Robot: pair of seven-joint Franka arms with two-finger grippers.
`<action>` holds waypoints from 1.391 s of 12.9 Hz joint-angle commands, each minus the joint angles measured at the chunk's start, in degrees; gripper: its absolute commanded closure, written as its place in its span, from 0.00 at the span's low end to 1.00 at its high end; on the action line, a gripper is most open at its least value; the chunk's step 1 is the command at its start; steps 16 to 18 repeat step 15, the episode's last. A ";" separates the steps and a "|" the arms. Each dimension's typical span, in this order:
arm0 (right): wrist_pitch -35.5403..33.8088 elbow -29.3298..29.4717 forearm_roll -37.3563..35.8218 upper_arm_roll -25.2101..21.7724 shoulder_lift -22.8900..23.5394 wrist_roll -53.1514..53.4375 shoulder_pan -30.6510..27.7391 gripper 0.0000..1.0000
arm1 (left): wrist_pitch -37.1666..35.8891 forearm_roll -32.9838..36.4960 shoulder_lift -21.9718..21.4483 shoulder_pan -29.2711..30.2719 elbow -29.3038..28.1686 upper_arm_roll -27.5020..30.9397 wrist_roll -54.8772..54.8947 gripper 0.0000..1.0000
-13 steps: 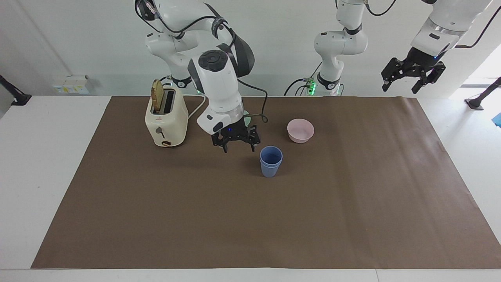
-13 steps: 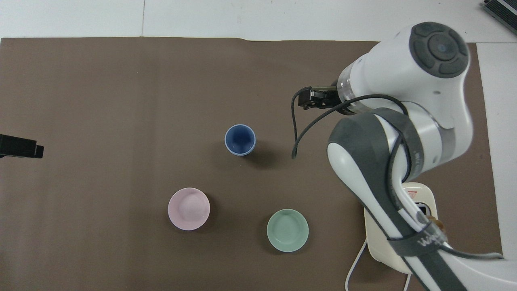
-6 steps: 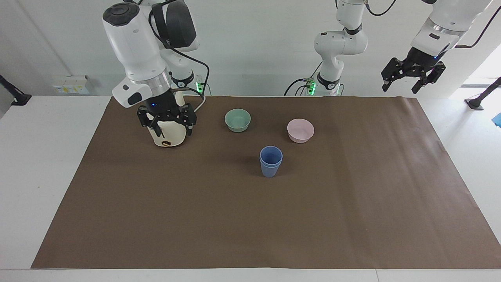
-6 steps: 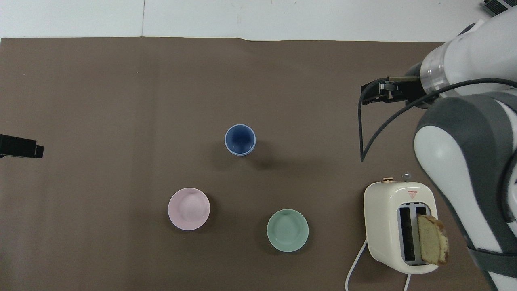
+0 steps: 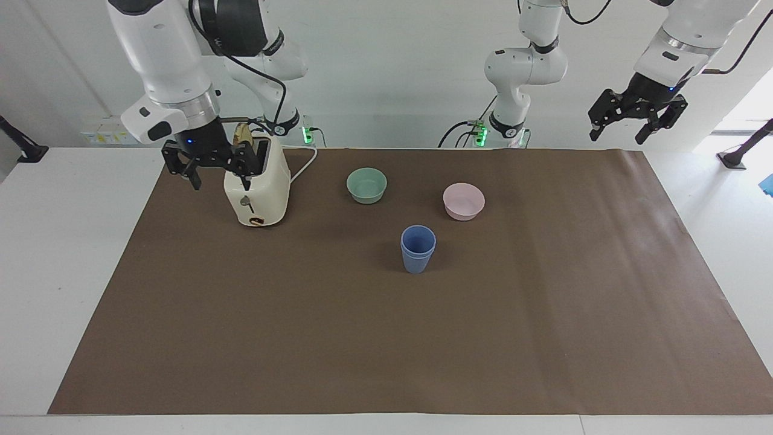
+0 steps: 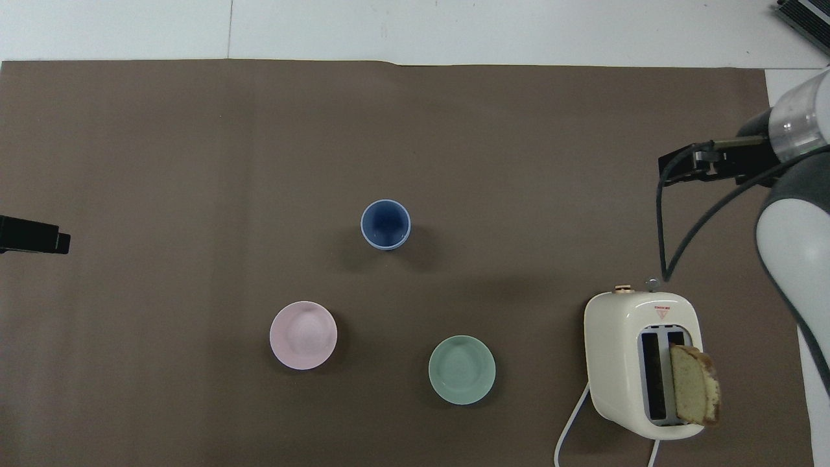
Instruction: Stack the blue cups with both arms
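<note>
The two blue cups (image 5: 418, 248) stand nested, one inside the other, upright near the middle of the brown mat; they also show in the overhead view (image 6: 385, 224). Nothing touches them. My right gripper (image 5: 220, 179) is open and empty, raised over the mat's edge beside the toaster at the right arm's end; it also shows in the overhead view (image 6: 679, 170). My left gripper (image 5: 618, 136) is open and empty, held high at the left arm's end, where the arm waits. Only its tip shows in the overhead view (image 6: 32, 235).
A cream toaster (image 5: 258, 190) with a slice of bread in it stands at the right arm's end. A mint-green bowl (image 5: 366, 185) and a pink bowl (image 5: 464, 200) sit nearer to the robots than the cups. The brown mat (image 5: 386, 344) covers the table.
My right gripper has pulled away from beside the nested cups, risen and swung toward its own end, past the toaster. The cups and my left arm have not moved.
</note>
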 commanded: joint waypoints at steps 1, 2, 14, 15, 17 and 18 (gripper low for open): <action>-1.58 -0.29 -0.93 -0.87 -0.89 -2.39 -0.70 0.00 | -0.58 -0.25 -1.03 0.77 -0.76 -0.36 -0.03 0.00; -1.49 -0.29 -1.01 -1.22 -1.24 -2.30 -0.70 0.00 | -0.58 -0.25 -1.03 0.77 -0.76 -0.36 -0.03 0.00; -1.23 -0.47 0.39 -1.31 -1.86 -1.86 -0.61 0.00 | -1.71 -0.25 -1.30 0.85 -0.93 -0.27 -0.12 0.00; -1.23 -0.47 0.31 -1.31 -1.86 -1.95 -0.52 0.00 | -1.89 -0.16 -1.12 0.85 -0.76 -0.27 0.05 0.00; -1.23 -0.47 0.31 -1.31 -1.86 -1.95 -0.52 0.00 | -1.89 -0.16 -1.12 0.85 -0.76 -0.27 0.05 0.00; -1.23 -0.47 0.31 -1.31 -1.86 -1.95 -0.52 0.00 | -1.89 -0.16 -1.12 0.85 -0.76 -0.27 0.05 0.00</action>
